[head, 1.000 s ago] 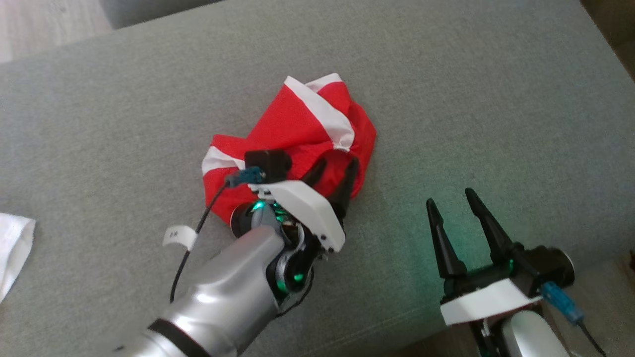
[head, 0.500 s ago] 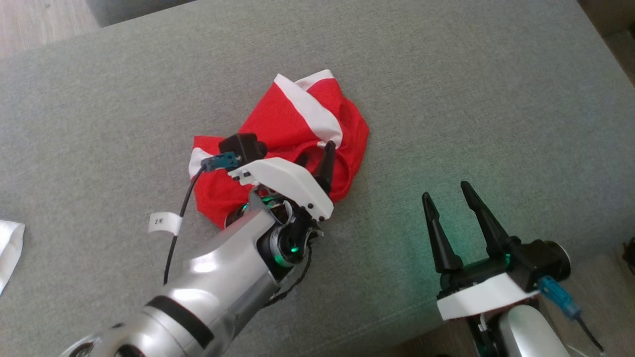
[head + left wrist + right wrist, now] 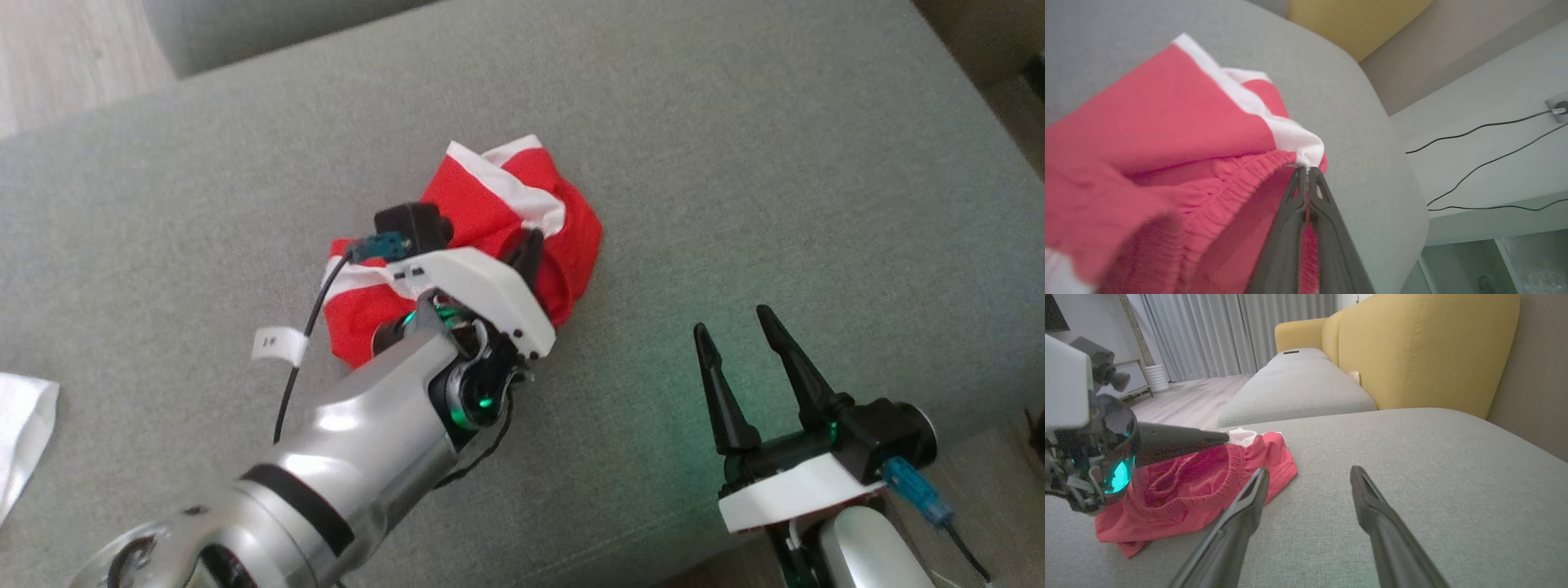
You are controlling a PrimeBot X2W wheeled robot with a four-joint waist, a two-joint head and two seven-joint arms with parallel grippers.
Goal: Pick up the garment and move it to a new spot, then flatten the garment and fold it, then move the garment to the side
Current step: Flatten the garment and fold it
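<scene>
Since a second before, the left gripper (image 3: 529,243) had gone from spread fingers to fingers pinched together on the red garment (image 3: 490,204), and the cloth had bunched a little around them.

Nearest the robot, at the lower right of the head view, the right gripper (image 3: 732,320) hovered over the bare grey sofa cushion (image 3: 775,147). Its two dark fingers were spread apart with nothing between them, pointing up and slightly left.

The silver left forearm (image 3: 359,441) reached diagonally from the lower left up to the garment.

The left wrist view showed what the head view hid. The fingertips met on a white band beside the gathered elastic waistband and gripped that edge.

From the side, the right wrist view showed the pinched edge as the heap's highest part, with the rest lying on the cushion.

The garment sat crumpled near the cushion's middle. Its long axis ran from near left to far right, with the white trim at the far end.

A white cloth (image 3: 24,425) lay well apart at the left edge. Farther back stood a yellow sofa back (image 3: 1412,347) and pale curtains (image 3: 1229,330).
</scene>
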